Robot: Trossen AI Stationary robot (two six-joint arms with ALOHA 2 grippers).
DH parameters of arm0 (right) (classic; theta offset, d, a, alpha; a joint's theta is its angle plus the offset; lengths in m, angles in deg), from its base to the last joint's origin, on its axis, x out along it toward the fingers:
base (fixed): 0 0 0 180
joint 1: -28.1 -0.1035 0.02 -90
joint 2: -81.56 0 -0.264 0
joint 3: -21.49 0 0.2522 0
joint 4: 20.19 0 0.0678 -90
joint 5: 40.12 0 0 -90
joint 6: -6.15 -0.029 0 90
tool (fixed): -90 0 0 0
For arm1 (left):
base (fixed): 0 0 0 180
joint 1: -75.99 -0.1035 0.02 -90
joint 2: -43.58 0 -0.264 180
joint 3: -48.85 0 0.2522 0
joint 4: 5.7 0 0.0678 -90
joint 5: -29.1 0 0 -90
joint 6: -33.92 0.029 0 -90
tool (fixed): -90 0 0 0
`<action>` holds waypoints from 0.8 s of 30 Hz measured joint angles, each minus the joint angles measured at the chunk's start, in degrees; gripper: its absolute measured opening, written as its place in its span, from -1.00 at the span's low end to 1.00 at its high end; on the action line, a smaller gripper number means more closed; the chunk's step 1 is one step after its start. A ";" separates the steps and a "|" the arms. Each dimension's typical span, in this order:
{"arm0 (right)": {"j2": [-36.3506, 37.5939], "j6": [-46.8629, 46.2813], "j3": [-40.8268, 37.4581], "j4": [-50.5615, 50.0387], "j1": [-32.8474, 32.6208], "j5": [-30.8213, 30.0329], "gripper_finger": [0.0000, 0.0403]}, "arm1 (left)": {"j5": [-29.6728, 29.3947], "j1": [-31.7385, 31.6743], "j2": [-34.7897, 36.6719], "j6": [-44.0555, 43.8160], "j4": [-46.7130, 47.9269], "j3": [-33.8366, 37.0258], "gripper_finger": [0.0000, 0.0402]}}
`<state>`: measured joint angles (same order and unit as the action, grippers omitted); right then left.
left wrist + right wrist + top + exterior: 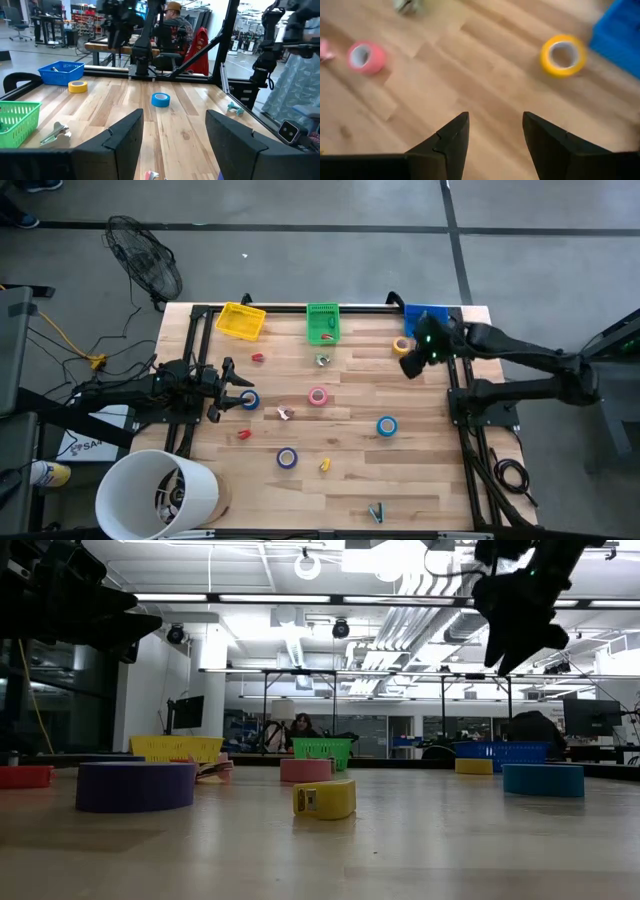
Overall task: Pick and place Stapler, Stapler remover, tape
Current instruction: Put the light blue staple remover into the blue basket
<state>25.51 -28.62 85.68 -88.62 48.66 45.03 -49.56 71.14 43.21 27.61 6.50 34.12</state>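
I count five tape rolls on the tabletop (420, 470): a yellow roll (401, 346) near the blue basket (418, 317), a pink roll (318, 396) mid-board, a blue roll (386, 425) toward the right, a purple roll (287, 458), and a blue roll (249, 400) by my left claw (231, 388). Three baskets line the far edge: a yellow basket (241, 321), a green basket (323, 323) and the blue one. My right claw (412, 363) hovers beside the yellow roll. Both claws gape, empty. A metal tool (322, 360) below the green basket is hard to identify.
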 joint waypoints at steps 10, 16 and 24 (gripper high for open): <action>-6.01 -25.03 0.00 0.12 -31.12 -9.68 -0.12 | 0.01 -0.01 0.01 0.00 0.00 0.02 0.05; -13.11 -41.31 -0.02 0.31 -46.40 -10.20 -0.12 | -0.01 0.01 -0.01 0.00 0.00 0.01 0.05; -23.30 -59.07 -0.02 5.70 -60.14 -7.32 -0.12 | 0.00 0.00 -0.01 0.00 0.00 0.00 0.05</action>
<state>2.21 -87.69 85.66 -82.91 -11.48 37.71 -49.56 71.14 43.20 27.61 6.50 34.12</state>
